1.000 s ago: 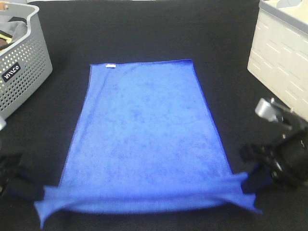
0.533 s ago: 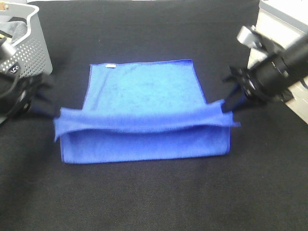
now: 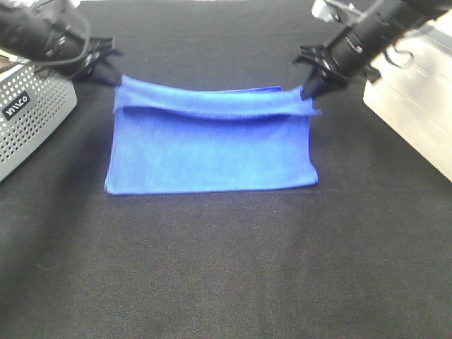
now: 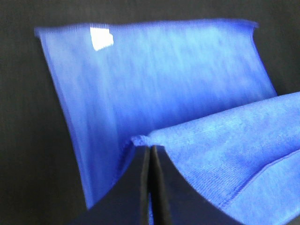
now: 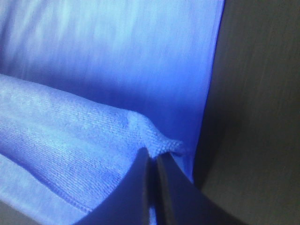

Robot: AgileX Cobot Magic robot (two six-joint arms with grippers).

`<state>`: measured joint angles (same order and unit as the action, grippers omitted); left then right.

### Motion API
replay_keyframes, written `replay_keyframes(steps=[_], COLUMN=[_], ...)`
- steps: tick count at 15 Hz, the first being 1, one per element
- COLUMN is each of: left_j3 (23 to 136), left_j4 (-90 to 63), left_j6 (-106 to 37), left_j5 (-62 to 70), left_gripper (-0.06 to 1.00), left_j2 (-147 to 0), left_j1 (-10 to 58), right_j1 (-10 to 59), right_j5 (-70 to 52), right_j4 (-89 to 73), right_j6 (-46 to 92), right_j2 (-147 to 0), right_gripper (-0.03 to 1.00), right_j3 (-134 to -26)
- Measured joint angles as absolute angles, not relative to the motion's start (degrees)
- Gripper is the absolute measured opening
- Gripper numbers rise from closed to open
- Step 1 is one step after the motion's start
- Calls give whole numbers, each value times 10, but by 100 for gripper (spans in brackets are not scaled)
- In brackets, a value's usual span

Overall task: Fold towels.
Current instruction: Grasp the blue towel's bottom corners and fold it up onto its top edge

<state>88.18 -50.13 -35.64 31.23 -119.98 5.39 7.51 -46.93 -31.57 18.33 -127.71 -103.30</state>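
Both arms are cut off by the top of the exterior high view, the grey perforated basket (image 3: 32, 116) runs off its side, and the white crate (image 3: 413, 106) across the towel from the basket is only partly in frame. The royal-blue towel (image 3: 212, 152) lies doubled on the black table cover (image 3: 226, 268) just beside the basket, its upper layer hiding most of the lower one. The left gripper (image 3: 113, 76) holds the raised corner nearest the basket, fingers pressed together on a pinch of fabric, as the left wrist view confirms (image 4: 150, 152). The right gripper (image 3: 308, 90) pinches the raised corner farthest from the basket, its fingers likewise clamped on cloth (image 5: 153, 157). The white tag (image 4: 101, 37) shows only in the left wrist view, on the lower layer; both wrist pictures are smeared with blur. Half a second ago the lifted edge hung midway over the towel. A second ago it sat at the near end with the cloth spread full length. It now reaches the far hem, still slightly raised.
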Motion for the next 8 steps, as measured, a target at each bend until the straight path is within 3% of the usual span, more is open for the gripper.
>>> replay_keyframes(steps=[5,8], left_j3=[1028,1059], left_j4=[-501,-501], left_j6=[-356,-356], left_j5=[276,225], left_gripper=[0,0], left_j2=[-1318,-1369], left_j1=[54,56], right_j1=[75,75], right_j5=[-474,-444], right_j4=[-284,-284], right_j6=[159,159], right_j2=[-1415,-1482], right_gripper=[0,0], right_j3=[-1245,-1298])
